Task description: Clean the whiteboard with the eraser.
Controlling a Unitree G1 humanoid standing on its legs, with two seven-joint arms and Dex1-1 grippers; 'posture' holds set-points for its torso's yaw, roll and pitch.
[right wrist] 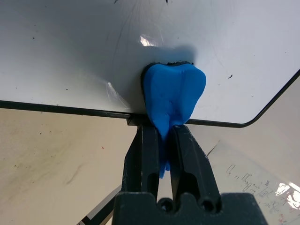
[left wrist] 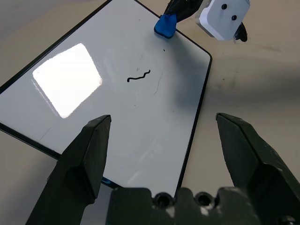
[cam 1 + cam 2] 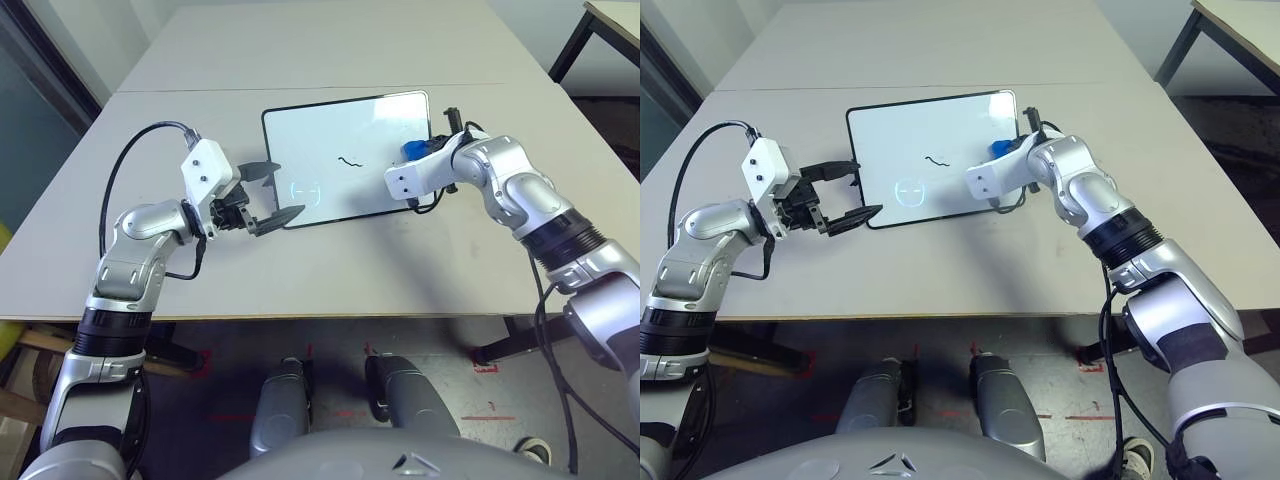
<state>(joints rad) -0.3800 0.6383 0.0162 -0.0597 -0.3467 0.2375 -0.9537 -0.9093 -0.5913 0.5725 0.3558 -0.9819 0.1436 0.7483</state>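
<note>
Pinching the eraser (image 1: 172, 96) tight, the right gripper (image 1: 163, 140) hides its back half and holds it above the whiteboard (image 3: 330, 150) near its right edge. Left gripper (image 3: 271, 193) sits spread wide, empty, over the board's near-left corner; a squiggle (image 3: 349, 160) is mid-board.

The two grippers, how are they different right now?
The left gripper is open and holds nothing; the right gripper is shut on the blue eraser. The left one hovers at the whiteboard's near-left corner; the right holds the eraser above the board's right edge. Both have two black fingers.
</note>
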